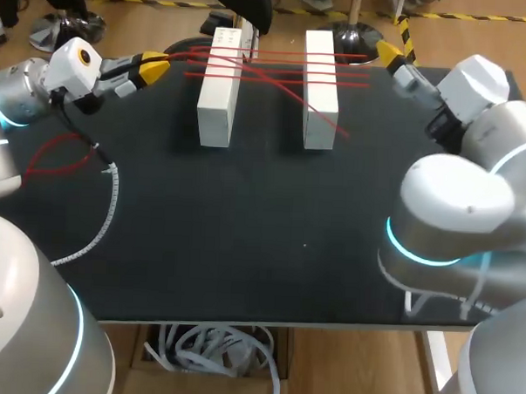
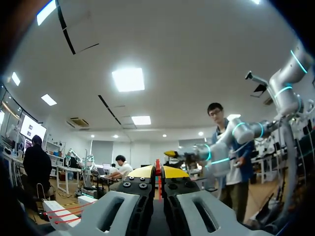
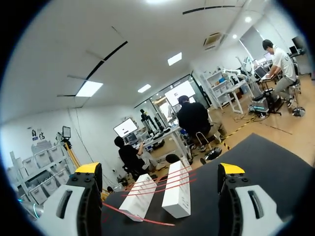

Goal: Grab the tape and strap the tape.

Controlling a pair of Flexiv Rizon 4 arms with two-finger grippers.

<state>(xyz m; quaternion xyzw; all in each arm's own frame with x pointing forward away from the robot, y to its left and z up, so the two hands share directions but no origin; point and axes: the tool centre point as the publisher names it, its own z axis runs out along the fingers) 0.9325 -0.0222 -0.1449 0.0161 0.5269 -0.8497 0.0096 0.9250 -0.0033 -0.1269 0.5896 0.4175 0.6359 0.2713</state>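
Observation:
Two white blocks (image 1: 218, 90) (image 1: 320, 90) stand side by side at the far middle of the black table (image 1: 244, 240). Thin red tape (image 1: 277, 71) runs across both in several strands, with one strand slanting down over the right block. My left gripper (image 1: 155, 67) sits just left of the left block, shut on the tape's end; the red tape (image 2: 158, 172) shows pinched between its yellow tips (image 2: 158, 173). My right gripper (image 1: 387, 54) hangs right of the right block, open and holding nothing. Its fingers (image 3: 88, 169) stand wide, and both blocks (image 3: 140, 196) (image 3: 178, 194) lie ahead of it.
A red loop (image 1: 53, 157) lies on the table by my left arm. A white coiled cable sleeve (image 1: 105, 209) trails from there toward the front left. My right arm's elbow (image 1: 454, 214) bulks over the table's right side.

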